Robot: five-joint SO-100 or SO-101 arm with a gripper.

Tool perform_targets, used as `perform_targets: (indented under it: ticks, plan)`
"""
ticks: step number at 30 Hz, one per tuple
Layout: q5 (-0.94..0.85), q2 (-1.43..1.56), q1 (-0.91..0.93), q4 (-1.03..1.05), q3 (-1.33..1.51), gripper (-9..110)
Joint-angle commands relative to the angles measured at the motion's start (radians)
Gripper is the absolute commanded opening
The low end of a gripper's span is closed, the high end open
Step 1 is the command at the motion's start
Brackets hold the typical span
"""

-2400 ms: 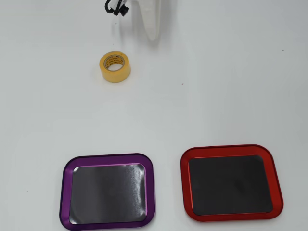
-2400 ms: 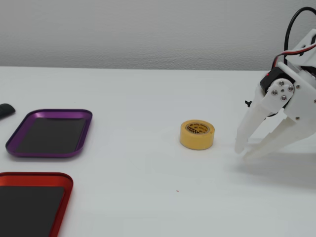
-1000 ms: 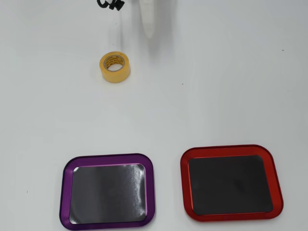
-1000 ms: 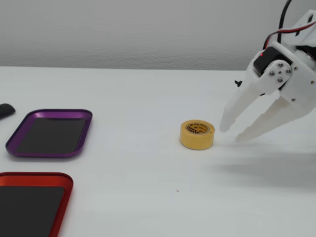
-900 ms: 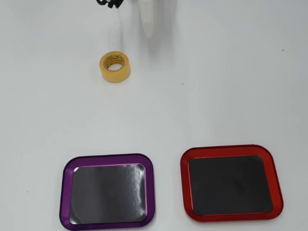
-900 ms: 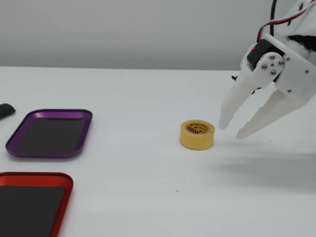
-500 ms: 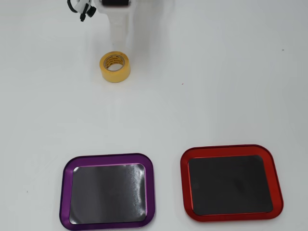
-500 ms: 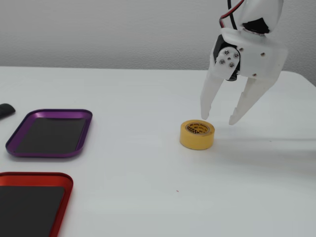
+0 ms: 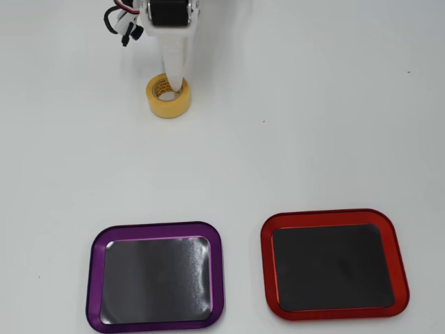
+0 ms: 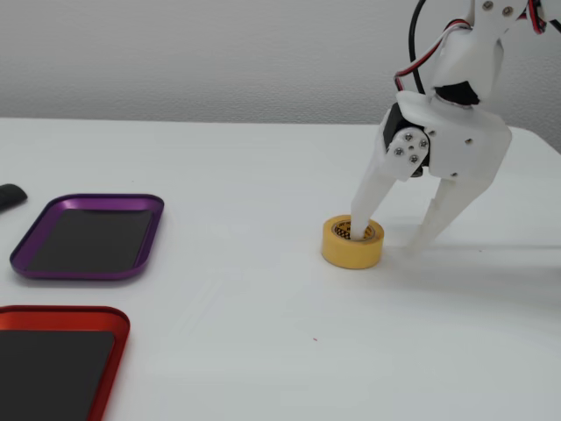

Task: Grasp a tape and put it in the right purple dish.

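Note:
The tape point(image 9: 167, 106) is a small yellow roll lying flat on the white table near the top left of the overhead view, and it sits centre-right point(image 10: 351, 252) in the fixed view. My white gripper point(image 10: 384, 239) is down over it and open. One finger reaches into the roll's hole, while the other rests on the table outside its right wall. From overhead the gripper point(image 9: 176, 81) covers the roll's far side. The purple dish point(image 9: 93, 278) lies bottom left in the overhead view and far left point(image 10: 88, 274) in the fixed view, holding nothing.
A red-rimmed tray point(image 9: 265, 264) with a dark inside lies beside the purple one, at the lower left corner point(image 10: 63, 311) of the fixed view. A small dark object point(image 10: 9, 196) shows at that view's left edge.
The gripper has swung over from the right, come down onto the tape and put one finger into its hole. The roll has barely shifted.

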Motion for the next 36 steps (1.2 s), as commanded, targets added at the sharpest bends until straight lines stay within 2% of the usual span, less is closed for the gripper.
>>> perform_targets:
  ticks: [1, 16, 21, 23, 32, 36]
  plan:
    - [-0.006, 0.000, 0.002, -0.061, 0.023, 17]
    - [-0.057, 0.002, 0.028, -0.141, 0.120, 16]
    - [-0.058, 0.009, 0.049, -0.143, 0.121, -1]
    - [-0.058, 0.014, 0.043, -0.129, 0.120, 0]
    - [-0.032, 0.160, -0.012, -0.015, -0.080, -1]
    - [-0.037, 0.290, -0.081, -0.052, -0.163, -1]
